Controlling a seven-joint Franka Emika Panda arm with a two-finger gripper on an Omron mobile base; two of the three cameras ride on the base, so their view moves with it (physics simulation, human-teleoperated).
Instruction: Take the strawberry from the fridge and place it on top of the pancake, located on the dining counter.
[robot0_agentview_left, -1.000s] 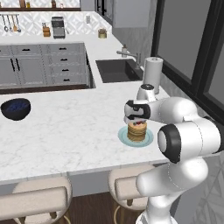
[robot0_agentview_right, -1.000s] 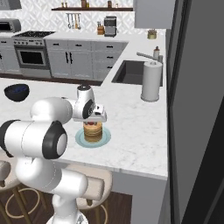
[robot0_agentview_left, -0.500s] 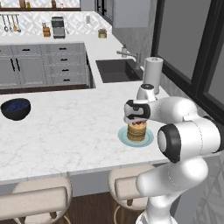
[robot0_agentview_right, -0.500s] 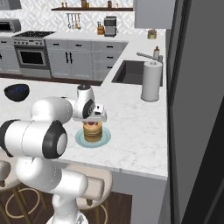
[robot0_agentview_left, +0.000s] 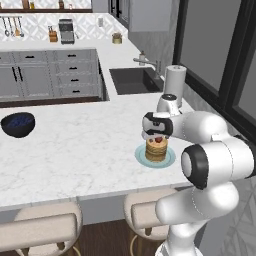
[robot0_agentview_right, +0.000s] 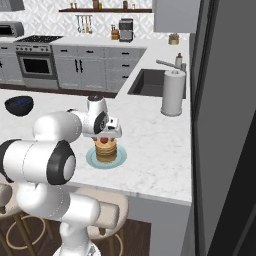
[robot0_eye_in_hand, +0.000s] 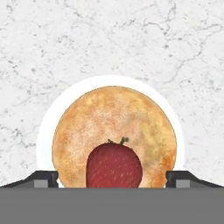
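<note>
Arm (robot0_agentview_left: 210, 150) — glossy white shell built of fat rounded segments, each link a smooth bulging tube. Joints capped with pale grey discs ringed in black; one large cap faces the left base camera, another (robot0_agentview_right: 60, 169) faces the right. Wrist section carries a black band with a grey-rimmed end cap. Hand block white and boxy. Gripper (robot0_eye_in_hand: 112, 178) — two small dark grey finger tips, squared, with paler grey inner blocks. No cables or screws visible.
</note>
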